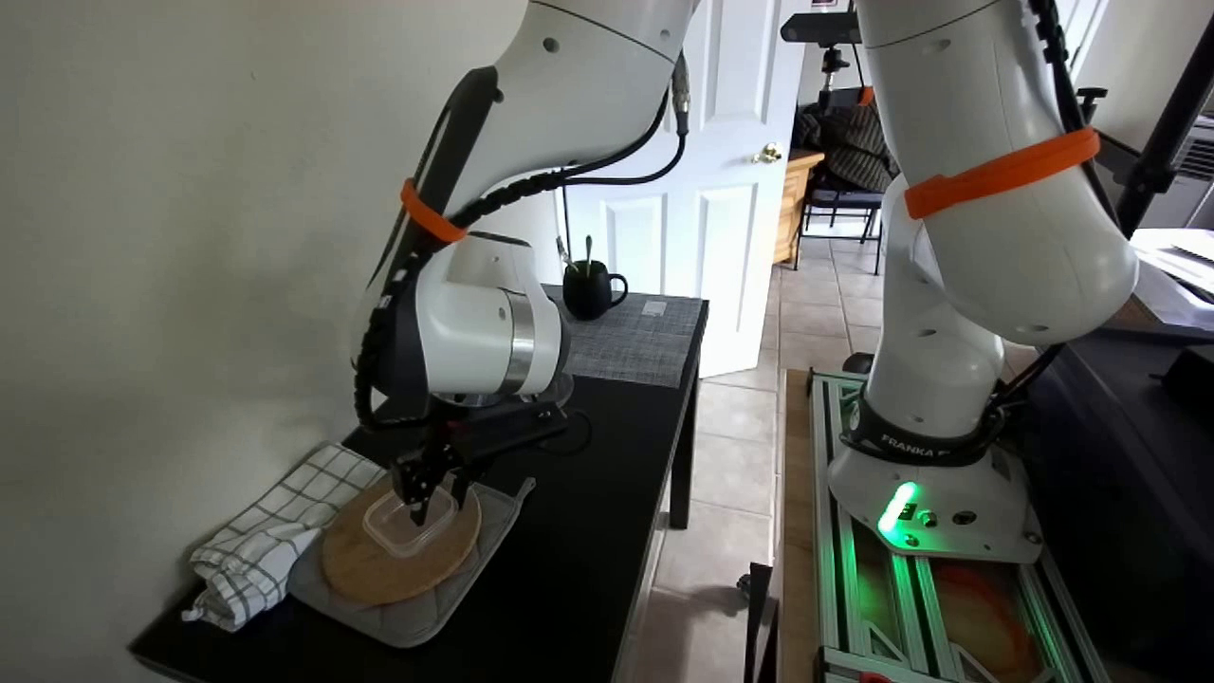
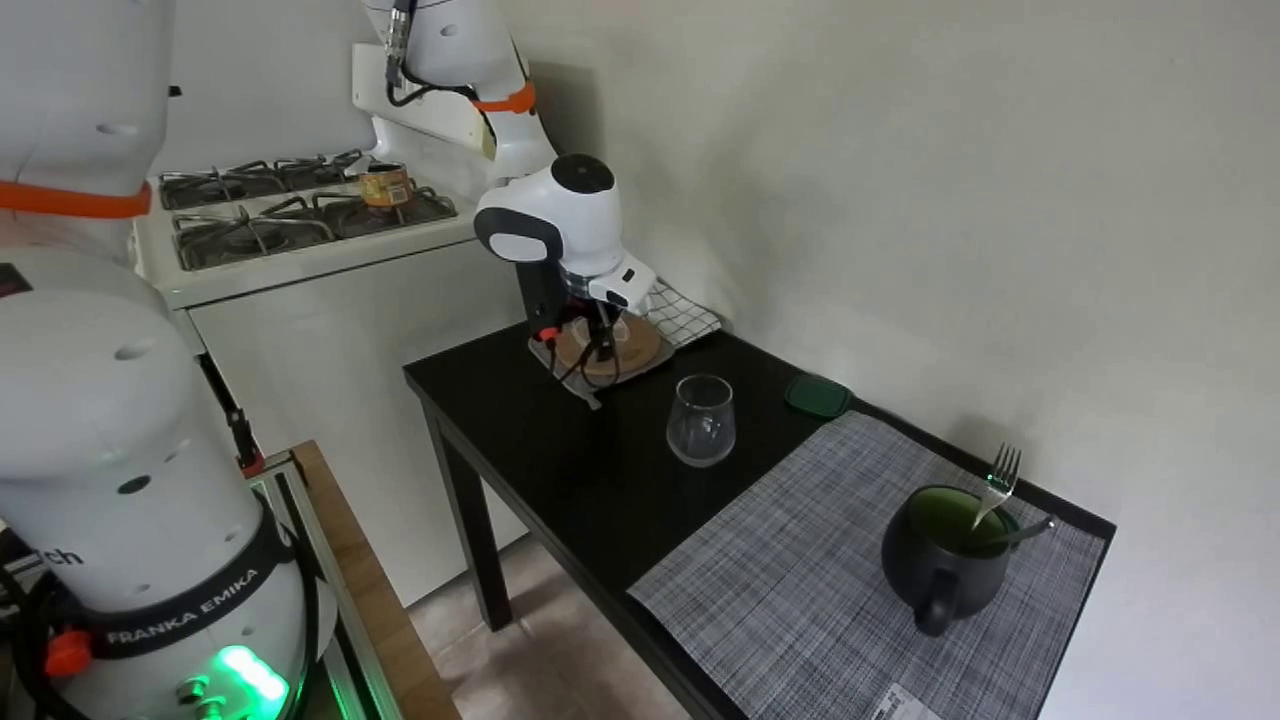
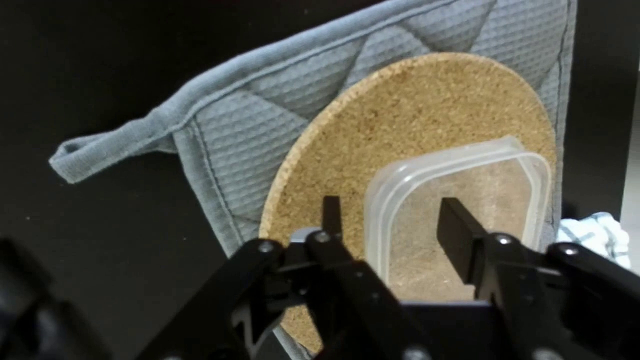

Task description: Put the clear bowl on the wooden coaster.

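Observation:
The clear bowl is a rounded-square see-through plastic container. It rests upright on the wooden coaster, a round tan disc, and also shows in an exterior view. The coaster shows in both exterior views. My gripper is open. In the wrist view one finger is over the bowl's inside and one is outside it over the coaster, with the bowl's wall between them. Neither finger visibly presses on the wall. In an exterior view the gripper is low over the bowl and hides part of it.
A grey pot-holder mat lies under the coaster. A checkered cloth lies beside it by the wall. A stemless glass, a green item and a dark mug with cutlery on a grey placemat share the black table.

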You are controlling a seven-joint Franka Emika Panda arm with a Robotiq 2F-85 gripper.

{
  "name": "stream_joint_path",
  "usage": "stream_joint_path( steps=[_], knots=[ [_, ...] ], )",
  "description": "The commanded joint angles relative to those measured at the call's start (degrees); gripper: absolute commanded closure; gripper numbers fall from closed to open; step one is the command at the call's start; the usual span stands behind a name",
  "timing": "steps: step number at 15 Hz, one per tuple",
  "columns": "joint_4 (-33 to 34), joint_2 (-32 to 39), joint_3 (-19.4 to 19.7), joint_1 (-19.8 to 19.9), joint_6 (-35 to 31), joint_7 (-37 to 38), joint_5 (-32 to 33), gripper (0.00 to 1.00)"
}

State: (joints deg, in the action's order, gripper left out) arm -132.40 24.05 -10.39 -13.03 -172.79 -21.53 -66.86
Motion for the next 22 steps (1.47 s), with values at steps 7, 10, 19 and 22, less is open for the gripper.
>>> stream_joint_path(
  steps=[7, 10, 19, 22],
  knots=[
    [-12.59, -19.47, 4.34, -0.68, 11.63, 12.41, 22.52, 0.0],
    [-14.62, -28.76, 3.53, -0.11, 16.93, 8.27, 24.07, 0.0],
    [-15.76, -36.12, 4.13, 1.65, 21.39, 14.06, 41.16, 0.0],
    [-16.26, -35.45, 3.8, 2.25, 18.74, 14.9, 42.49, 0.0]
  ],
)
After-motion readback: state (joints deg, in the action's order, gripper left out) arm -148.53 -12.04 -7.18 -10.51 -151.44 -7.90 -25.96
